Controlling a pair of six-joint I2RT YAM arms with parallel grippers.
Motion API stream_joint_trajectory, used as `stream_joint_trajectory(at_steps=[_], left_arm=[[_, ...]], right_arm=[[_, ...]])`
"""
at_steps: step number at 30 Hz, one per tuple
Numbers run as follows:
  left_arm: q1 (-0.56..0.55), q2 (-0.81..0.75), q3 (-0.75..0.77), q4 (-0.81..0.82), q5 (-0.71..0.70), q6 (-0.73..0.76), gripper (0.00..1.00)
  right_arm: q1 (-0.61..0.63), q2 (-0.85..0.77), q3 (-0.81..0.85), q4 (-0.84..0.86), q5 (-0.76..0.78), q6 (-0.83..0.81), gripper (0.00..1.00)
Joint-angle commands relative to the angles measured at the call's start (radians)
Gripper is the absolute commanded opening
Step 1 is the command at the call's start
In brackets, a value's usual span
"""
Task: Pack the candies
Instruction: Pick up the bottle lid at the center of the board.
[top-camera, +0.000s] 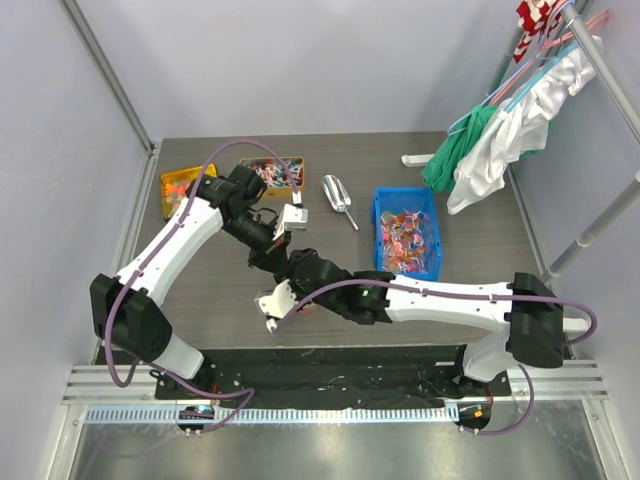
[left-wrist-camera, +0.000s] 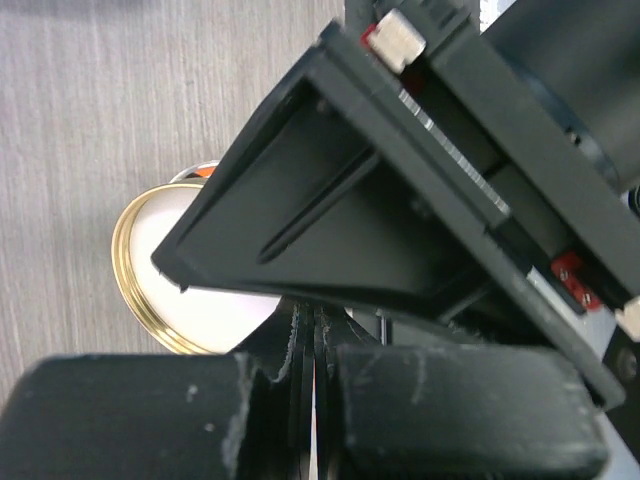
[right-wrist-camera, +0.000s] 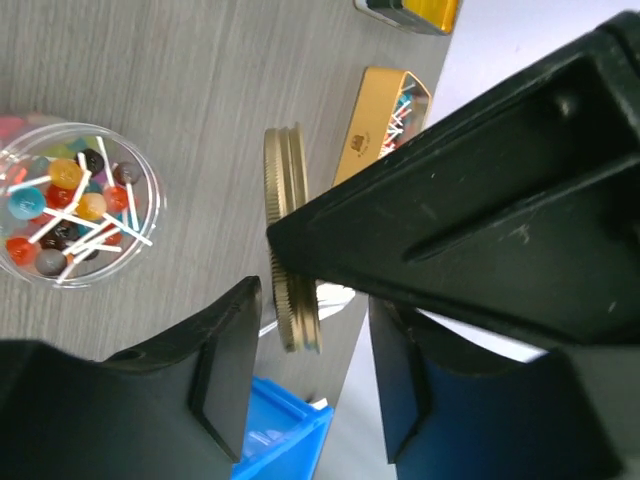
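Over the middle of the table (top-camera: 220, 300), in the top view, the left arm (top-camera: 190, 235) and right arm (top-camera: 450, 300) meet with wrists crossed. Neither grip can be read from up there. Candies (top-camera: 407, 240) fill a blue bin (top-camera: 378, 230) at 3 o'clock from that meeting point. More sit in a gold tin (top-camera: 296, 160) at 12 o'clock, and a scoop (top-camera: 338, 195) lies between tin and bin.

From the left wrist, the left gripper (left-wrist-camera: 308, 340) has its fingers pressed together. They appear to pinch the rim of a gold lid (left-wrist-camera: 165, 270), which shows its white inner face and spreads toward 9 o'clock. A black finger of the right gripper fills the upper right.

From the right wrist, the right gripper (right-wrist-camera: 310, 350) stands with jaws apart, one on each side of the lid, with a gap on both sides. The lid is edge-on, its long axis running 12 to 6 o'clock. An open clear jar (right-wrist-camera: 158, 200) of lollipop candies stands on the table at 9 o'clock from these jaws, well apart from the lid.

My reading is that the lid is about to change hands. To cap the jar it would have to turn flat and travel toward 9 o'clock. Both grippers are at the lid, so neither is clearly nearer the jar.
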Motion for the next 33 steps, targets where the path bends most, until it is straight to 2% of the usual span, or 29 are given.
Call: stream_joint_trajectory(at_steps=[1, 8, 9, 10, 12, 13, 14, 19, 23, 27, 31, 33], left_arm=[[-0.013, -0.014, -0.011, -0.321, 0.018, 0.024, 0.0], [-0.015, -0.02, 0.013, -0.319, 0.016, 0.021, 0.0], [-0.013, -0.021, 0.016, -0.321, 0.015, 0.02, 0.0], [-0.013, -0.021, 0.019, -0.321, 0.013, 0.018, 0.03], [-0.013, -0.024, 0.035, -0.321, 0.012, 0.013, 0.15], [-0.013, -0.023, 0.039, -0.313, 0.009, 0.009, 0.23], [-0.012, -0.027, 0.047, -0.304, 0.004, 0.0, 0.43], [-0.009, -0.063, 0.062, -0.209, -0.062, -0.074, 0.73], [0.004, -0.115, 0.059, -0.102, -0.14, -0.138, 0.83], [0.004, -0.214, -0.014, 0.056, -0.246, -0.184, 0.89], [0.004, -0.302, -0.108, 0.125, -0.237, -0.172, 0.97], [0.004, -0.313, -0.125, 0.142, -0.214, -0.172, 0.99]], right_arm=[[0.001, 0.017, 0.082, -0.05, -0.045, 0.04, 0.49], [0.002, 0.02, 0.094, -0.15, -0.088, 0.052, 0.22], [0.004, 0.019, 0.09, -0.153, -0.091, 0.055, 0.15], [0.002, 0.013, 0.08, -0.156, -0.095, 0.056, 0.12], [0.004, 0.005, 0.071, -0.162, -0.102, 0.064, 0.06], [0.002, -0.001, 0.062, -0.167, -0.103, 0.07, 0.05], [0.004, -0.004, 0.059, -0.168, -0.106, 0.073, 0.04], [0.001, -0.046, 0.027, -0.179, -0.143, 0.148, 0.01], [-0.015, -0.119, 0.007, -0.196, -0.21, 0.246, 0.01], [-0.082, -0.193, 0.002, -0.234, -0.38, 0.375, 0.01], [-0.191, -0.236, 0.011, -0.288, -0.638, 0.487, 0.01], [-0.26, -0.228, 0.02, -0.294, -0.712, 0.547, 0.01]])
